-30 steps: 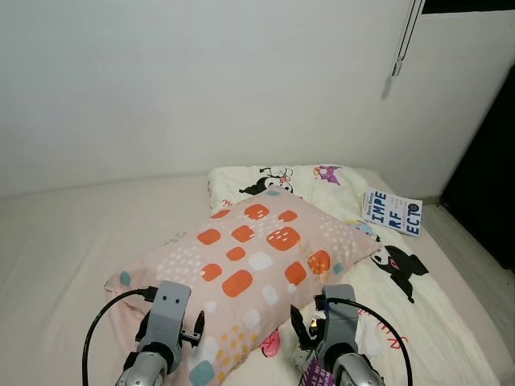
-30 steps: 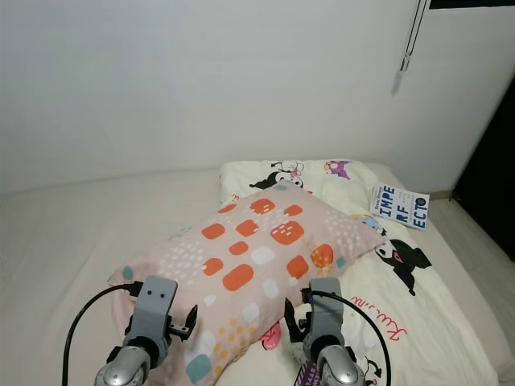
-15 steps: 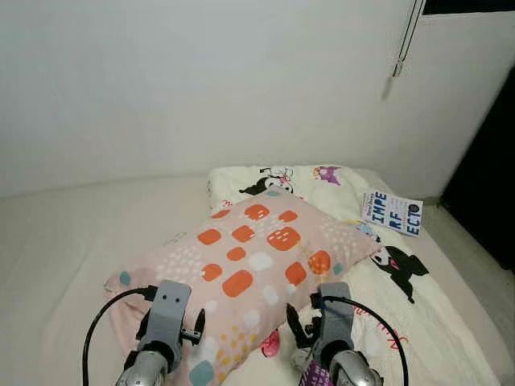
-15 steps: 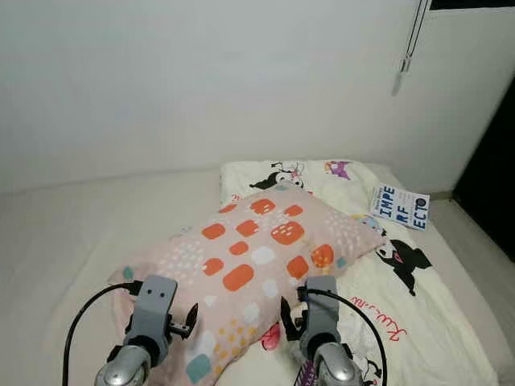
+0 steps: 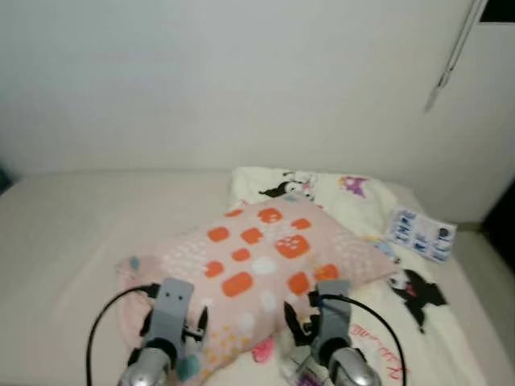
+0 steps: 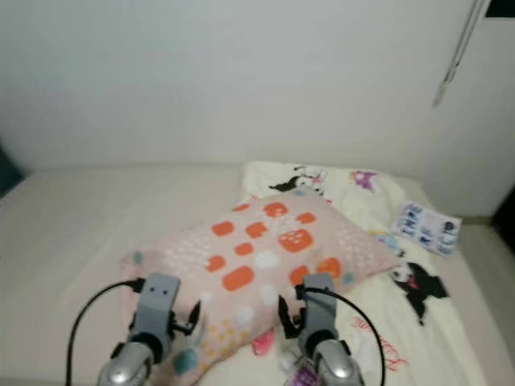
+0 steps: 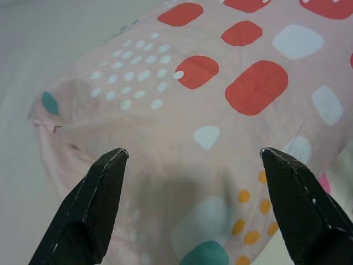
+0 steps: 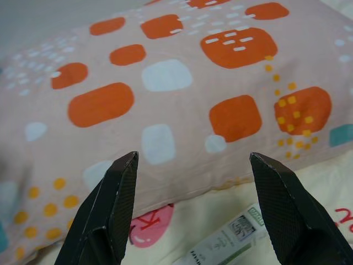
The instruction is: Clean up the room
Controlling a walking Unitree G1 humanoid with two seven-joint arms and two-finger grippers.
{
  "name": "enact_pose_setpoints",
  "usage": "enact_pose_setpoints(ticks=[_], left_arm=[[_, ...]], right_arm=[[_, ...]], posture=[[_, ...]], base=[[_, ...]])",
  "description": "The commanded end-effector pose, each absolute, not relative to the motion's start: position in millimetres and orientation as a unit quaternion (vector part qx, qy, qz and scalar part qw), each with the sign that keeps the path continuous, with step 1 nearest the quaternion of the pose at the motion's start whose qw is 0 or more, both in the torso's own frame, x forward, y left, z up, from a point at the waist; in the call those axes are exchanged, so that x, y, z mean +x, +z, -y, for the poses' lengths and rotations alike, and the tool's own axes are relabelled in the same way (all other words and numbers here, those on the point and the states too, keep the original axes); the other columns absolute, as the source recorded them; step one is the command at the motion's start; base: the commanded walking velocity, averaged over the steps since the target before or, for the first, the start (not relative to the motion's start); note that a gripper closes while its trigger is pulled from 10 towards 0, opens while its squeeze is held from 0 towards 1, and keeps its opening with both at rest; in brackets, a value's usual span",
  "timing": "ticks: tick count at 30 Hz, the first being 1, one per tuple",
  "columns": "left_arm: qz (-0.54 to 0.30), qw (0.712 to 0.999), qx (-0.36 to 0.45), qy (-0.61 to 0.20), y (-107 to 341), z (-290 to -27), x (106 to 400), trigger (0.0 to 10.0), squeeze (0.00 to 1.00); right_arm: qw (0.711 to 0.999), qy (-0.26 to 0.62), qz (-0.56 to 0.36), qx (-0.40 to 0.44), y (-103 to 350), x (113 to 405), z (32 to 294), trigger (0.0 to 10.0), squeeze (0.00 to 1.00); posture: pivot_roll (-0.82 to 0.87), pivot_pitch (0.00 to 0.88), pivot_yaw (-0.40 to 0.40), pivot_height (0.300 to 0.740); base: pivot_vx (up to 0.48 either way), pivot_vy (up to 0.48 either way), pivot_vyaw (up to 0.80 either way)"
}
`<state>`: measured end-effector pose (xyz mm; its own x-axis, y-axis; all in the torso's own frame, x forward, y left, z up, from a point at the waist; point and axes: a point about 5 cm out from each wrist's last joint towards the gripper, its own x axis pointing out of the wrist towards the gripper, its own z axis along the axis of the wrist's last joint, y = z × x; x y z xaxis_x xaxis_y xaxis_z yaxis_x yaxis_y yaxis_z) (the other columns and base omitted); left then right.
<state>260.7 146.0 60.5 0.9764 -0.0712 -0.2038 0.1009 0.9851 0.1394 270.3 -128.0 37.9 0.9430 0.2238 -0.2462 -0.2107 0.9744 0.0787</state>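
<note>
A pink pillow (image 5: 257,257) with orange and white patches lies across the bed, partly on a white cartoon-print blanket (image 5: 354,189). Both grippers hover just in front of its near edge. My left gripper (image 7: 194,152) is open, its fingers spread wide over the pillow's left end (image 7: 182,105). My right gripper (image 8: 194,157) is open too, facing the pillow's right part (image 8: 165,94) and touching nothing. From the head, the left gripper (image 5: 175,326) and right gripper (image 5: 314,326) sit low in the picture, side by side.
A blue-and-white book (image 5: 422,233) lies on the blanket at the right. A cream mattress (image 5: 64,233) stretches to the left. A white wall stands behind, with a hanging cord (image 5: 447,64). A printed label (image 8: 229,243) lies on the blanket under the right gripper.
The whole picture has shifted and blurred, so the camera has turned a little to the left. Both grippers stay open before the pillow.
</note>
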Motion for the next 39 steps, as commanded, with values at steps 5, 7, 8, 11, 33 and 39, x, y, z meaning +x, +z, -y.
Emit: enact_pose_setpoints(ticks=[5, 7, 8, 11, 33, 39], left_arm=[[-0.119, 0.988, 0.086, -0.043, 52.4, -151.1, 256.4, 10.0, 0.0], [-0.121, 0.987, 0.091, -0.047, 51.4, -150.2, 256.7, 10.0, 0.0], [-0.121, 0.987, 0.091, -0.047, 51.4, -150.2, 256.7, 10.0, 0.0], [-0.122, 0.987, 0.094, -0.05, 50.8, -149.6, 257.2, 10.0, 0.0], [-0.128, 0.987, 0.084, -0.059, 48.3, -149.9, 258.8, 10.0, 0.0], [-0.128, 0.986, 0.083, -0.062, 48.3, -149.6, 258.2, 10.0, 0.0]], right_arm=[[0.983, 0.107, -0.144, 0.036, 31.6, 265.7, 124.7, 10.0, 0.0], [0.983, 0.105, -0.146, 0.035, 30.8, 264.8, 125.7, 10.0, 0.0], [0.983, 0.105, -0.146, 0.035, 30.8, 264.8, 125.7, 10.0, 0.0], [0.983, 0.103, -0.147, 0.035, 30.2, 263.9, 126.9, 10.0, 0.0], [0.985, 0.088, -0.147, 0.031, 29.3, 263.1, 131.9, 10.0, 0.0], [0.984, 0.089, -0.149, 0.033, 28.8, 261.9, 131.0, 10.0, 0.0]], posture=[[0.02, 0.134, 0.029, 0.74], [0.02, 0.133, 0.03, 0.74], [0.02, 0.133, 0.03, 0.74], [0.02, 0.131, 0.031, 0.74], [0.01, 0.116, 0.034, 0.74], [0.01, 0.113, 0.036, 0.74]], base=[[0.0, 0.0, 0.0], [0.0, 0.0, 0.0], [0.0, 0.0, 0.0], [0.0, 0.0, 0.0], [0.0, 0.0, 0.0], [-0.244, 0.0, 0.0]])
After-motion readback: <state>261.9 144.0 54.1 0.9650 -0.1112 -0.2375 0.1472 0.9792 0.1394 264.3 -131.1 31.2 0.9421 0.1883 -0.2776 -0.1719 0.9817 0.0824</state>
